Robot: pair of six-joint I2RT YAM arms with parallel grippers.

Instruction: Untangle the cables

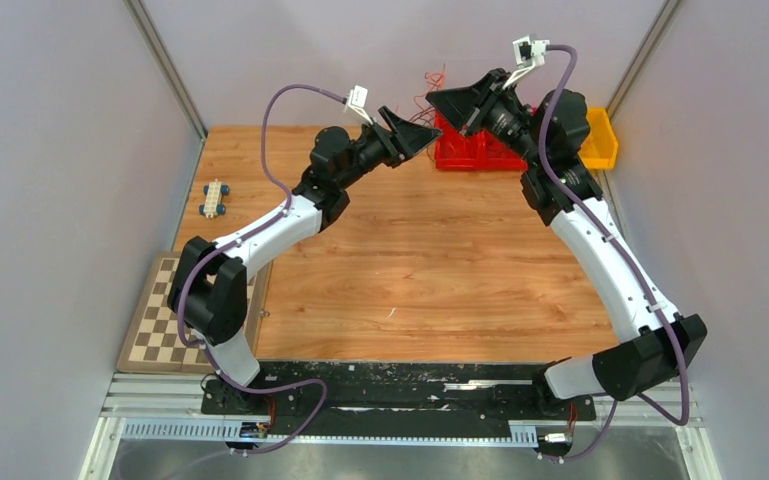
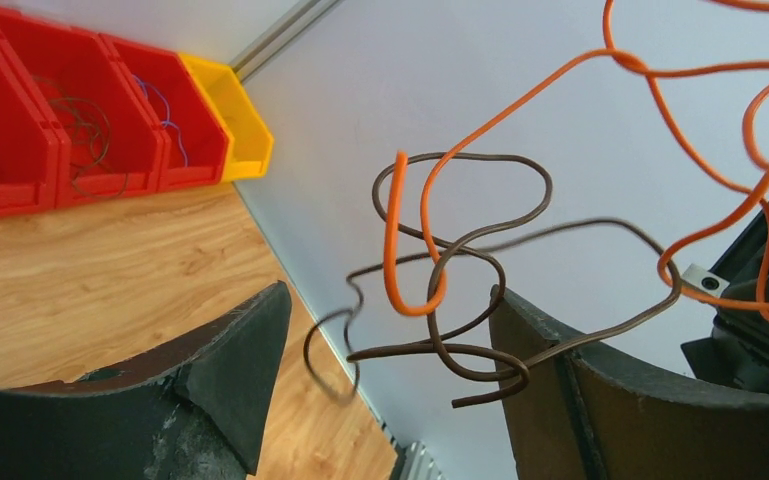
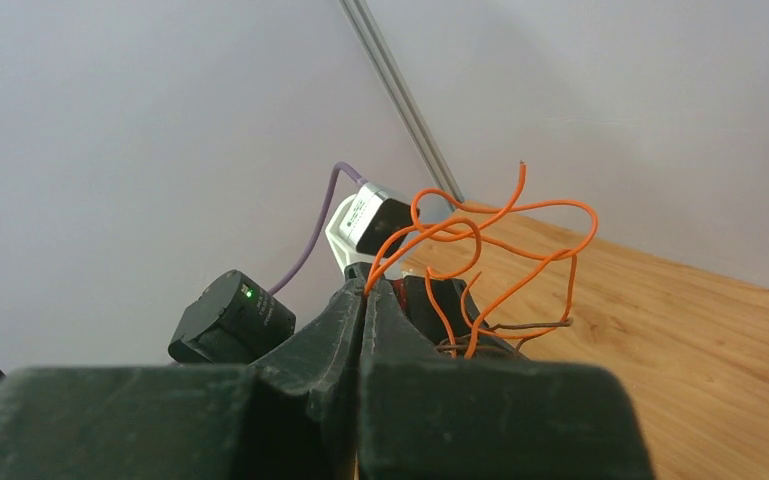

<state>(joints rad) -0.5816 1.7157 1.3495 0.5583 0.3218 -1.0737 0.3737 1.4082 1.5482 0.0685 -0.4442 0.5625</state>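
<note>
- Above the far end of the table (image 1: 430,260), clear of the wood, the cables (image 2: 392,250) were held up between the two grippers. One orange wire (image 2: 391,225) and one brown wire (image 2: 460,156) were counted, looped through each other.
- The orange wire was pinched between the closed fingers of the right gripper (image 3: 368,290), its curls rising past the tips.
- The left gripper (image 2: 388,295) was seen with its jaws spread wide and the brown loops hanging between them. One strand crossed the edge of one finger, but whether it touched could not be told.
- Both arms were stretched forward and raised, their grippers pointed tip to tip and near each other.
- Three red bins (image 2: 20,190) and one yellow bin (image 2: 235,120) were counted in a row by the back wall. One chessboard (image 1: 160,320) and one small beige toy (image 1: 214,197) were set at the left.
- Thin wires inside the red bins were shown by the left wrist view alone, and the pinch by the right wrist view. From above, the cables were reduced to faint red threads.
</note>
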